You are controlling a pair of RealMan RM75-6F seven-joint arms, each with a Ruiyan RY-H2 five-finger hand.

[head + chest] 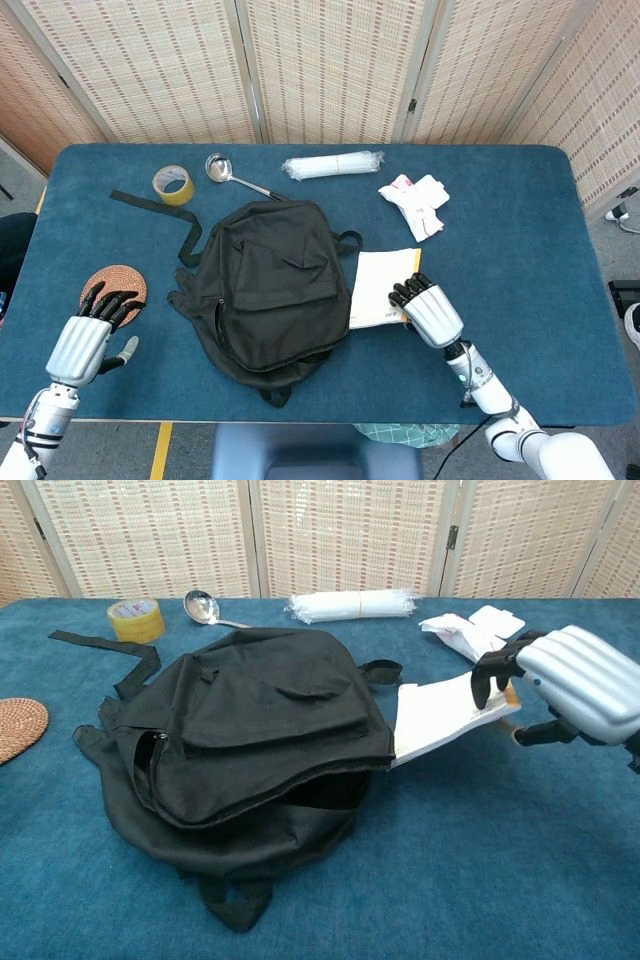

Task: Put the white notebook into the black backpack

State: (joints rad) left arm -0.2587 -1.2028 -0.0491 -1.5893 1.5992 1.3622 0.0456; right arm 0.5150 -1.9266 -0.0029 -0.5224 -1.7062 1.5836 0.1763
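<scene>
The black backpack [268, 290] [250, 740] lies flat in the middle of the blue table, its zip gaping along the near side. The white notebook [380, 287] [437, 715] sits at the backpack's right edge, its right end lifted off the table and its left end tucked against the bag. My right hand [430, 312] [570, 685] grips the notebook's raised right end, fingers curled over the top. My left hand [92, 338] hovers open near the table's front left, fingers spread, over the edge of the woven coaster [112, 282]; the chest view does not show it.
A yellow tape roll [173, 184] [136, 619], a metal ladle [230, 174] [204, 607], a plastic-wrapped white bundle [333, 165] [352, 605] and a white packet [415, 204] [472, 636] lie along the far side. The backpack's loose strap [160, 212] trails toward the tape.
</scene>
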